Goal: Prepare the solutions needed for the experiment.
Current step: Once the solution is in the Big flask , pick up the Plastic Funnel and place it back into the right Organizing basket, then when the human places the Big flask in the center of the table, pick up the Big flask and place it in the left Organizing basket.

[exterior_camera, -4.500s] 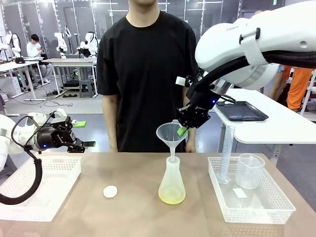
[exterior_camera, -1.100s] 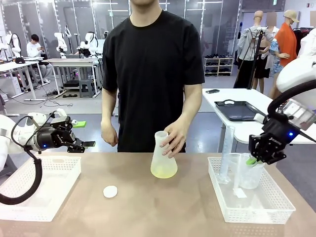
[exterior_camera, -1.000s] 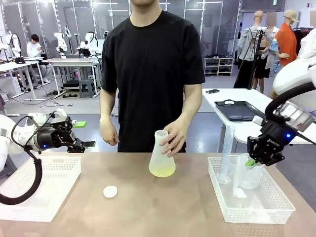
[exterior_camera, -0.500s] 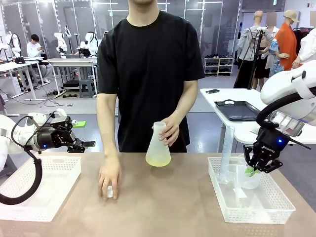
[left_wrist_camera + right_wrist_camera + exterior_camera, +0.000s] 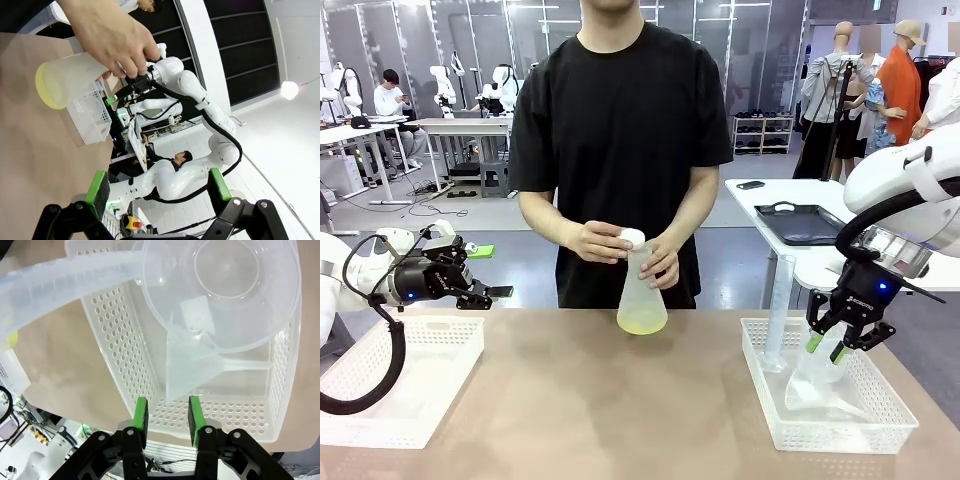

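Right tool (image 5: 825, 348) hangs parted, seemingly just above funnel (image 5: 810, 388)

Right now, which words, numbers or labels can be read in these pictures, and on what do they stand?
No text can be read.
Graduated cylinder: faint scale marks, too blurred to read.
White patch in the tray: no writing can be made out.

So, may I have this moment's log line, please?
person capping flask of solution; funnel in basket; right end effector open above it; left end effector open
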Robot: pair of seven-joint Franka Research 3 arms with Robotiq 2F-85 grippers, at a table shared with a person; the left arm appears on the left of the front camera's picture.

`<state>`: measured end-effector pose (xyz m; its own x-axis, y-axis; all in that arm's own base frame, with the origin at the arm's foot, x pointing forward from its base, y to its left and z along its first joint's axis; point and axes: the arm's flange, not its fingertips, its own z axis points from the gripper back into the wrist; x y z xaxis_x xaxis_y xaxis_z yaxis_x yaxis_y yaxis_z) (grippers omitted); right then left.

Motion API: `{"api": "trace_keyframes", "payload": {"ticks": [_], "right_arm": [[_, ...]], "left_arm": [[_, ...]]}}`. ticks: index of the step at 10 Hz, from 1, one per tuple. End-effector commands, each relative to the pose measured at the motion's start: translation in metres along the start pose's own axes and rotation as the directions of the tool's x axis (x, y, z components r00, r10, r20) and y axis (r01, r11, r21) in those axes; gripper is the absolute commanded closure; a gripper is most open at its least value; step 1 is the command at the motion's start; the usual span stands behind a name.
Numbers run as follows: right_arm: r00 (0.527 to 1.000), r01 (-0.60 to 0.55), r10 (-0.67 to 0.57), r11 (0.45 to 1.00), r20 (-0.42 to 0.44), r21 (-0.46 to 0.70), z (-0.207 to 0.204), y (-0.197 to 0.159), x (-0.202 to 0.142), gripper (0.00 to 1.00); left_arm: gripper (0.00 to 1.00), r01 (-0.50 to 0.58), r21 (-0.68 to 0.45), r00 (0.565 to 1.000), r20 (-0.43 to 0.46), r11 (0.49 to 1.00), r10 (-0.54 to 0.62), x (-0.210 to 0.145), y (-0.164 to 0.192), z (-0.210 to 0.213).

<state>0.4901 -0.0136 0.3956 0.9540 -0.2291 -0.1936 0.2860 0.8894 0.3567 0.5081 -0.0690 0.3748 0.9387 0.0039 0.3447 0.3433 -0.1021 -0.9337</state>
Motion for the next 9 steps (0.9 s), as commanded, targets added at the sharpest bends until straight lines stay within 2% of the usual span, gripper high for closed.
{"api": "trace_keyframes", "payload": {"ticks": [1,9], "right_arm": [[1.000,-0.020,0.020,1.000,-0.001,0.003,0.0007,-0.0009,-0.0033,0.57],[1.000,-0.020,0.020,1.000,-0.001,0.003,0.0007,-0.0009,-0.0033,0.57]], "left_arm": [[0.00,0.017,-0.018,1.000,-0.007,1.000,-0.017,0.0008,0.0001,-0.0002],[0.00,0.017,-0.018,1.000,-0.007,1.000,-0.017,0.0008,0.0001,-0.0002]]}}
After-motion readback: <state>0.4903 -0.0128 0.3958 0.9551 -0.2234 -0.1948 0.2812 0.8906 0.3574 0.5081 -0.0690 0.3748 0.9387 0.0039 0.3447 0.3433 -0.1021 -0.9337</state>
